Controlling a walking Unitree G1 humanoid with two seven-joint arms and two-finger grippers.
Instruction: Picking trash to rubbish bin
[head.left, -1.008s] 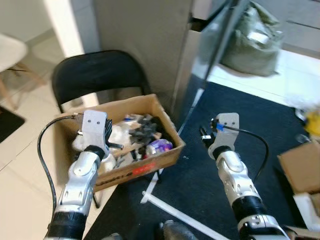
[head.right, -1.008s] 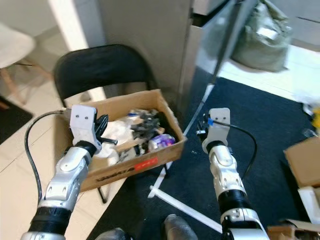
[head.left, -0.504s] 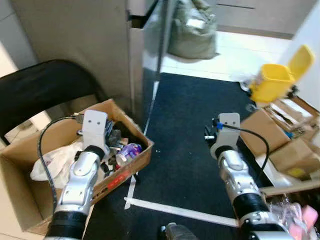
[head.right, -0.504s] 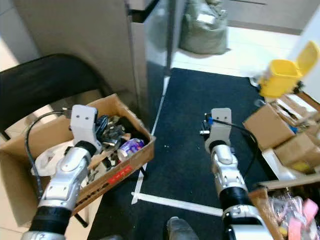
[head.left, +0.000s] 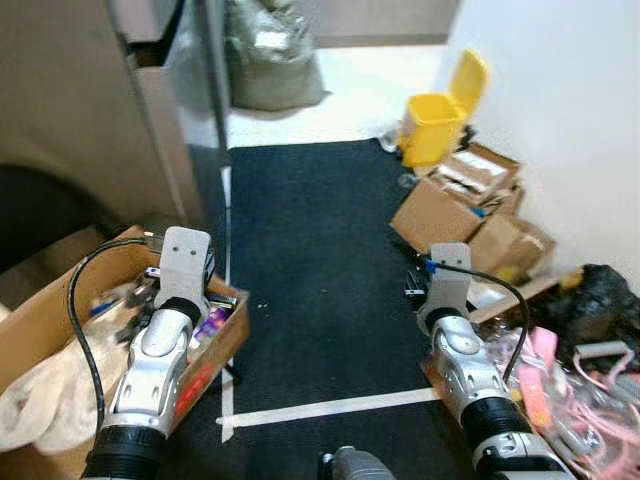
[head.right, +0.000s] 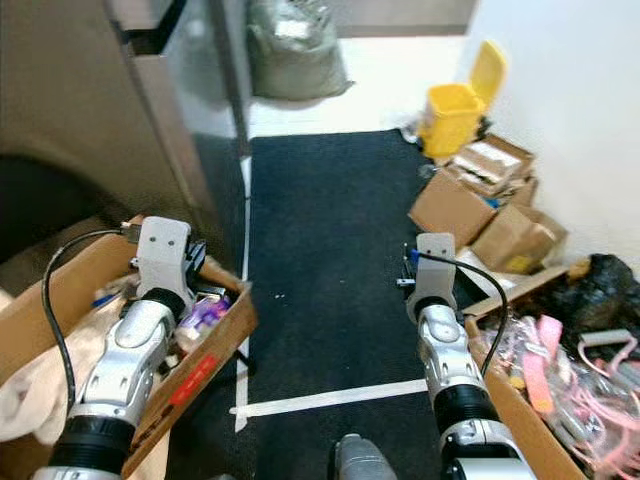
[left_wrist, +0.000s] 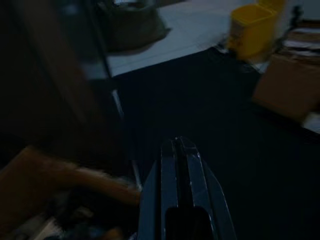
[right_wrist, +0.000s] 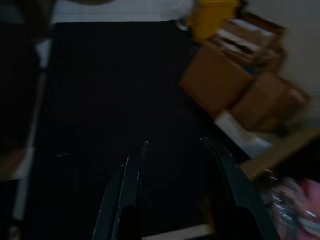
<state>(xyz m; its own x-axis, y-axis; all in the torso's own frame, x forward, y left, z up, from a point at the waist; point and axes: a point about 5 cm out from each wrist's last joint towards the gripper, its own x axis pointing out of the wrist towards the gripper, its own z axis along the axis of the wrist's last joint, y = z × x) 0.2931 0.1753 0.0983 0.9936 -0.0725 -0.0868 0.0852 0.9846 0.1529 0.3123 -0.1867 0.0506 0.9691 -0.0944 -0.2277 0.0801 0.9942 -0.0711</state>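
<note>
left box: runs off the frame edge, and the left arm covers a good chunk of the junk inside, so I can't really name the bits in there
white cloth: cut off at the corner
pink stuff: a tangled heap, half out of frame, can't tell what it is
black bag: clipped by the edge
grey sack: top cut off
left wrist view: super dark and smeary
yellow bin: inside not visible
</note>
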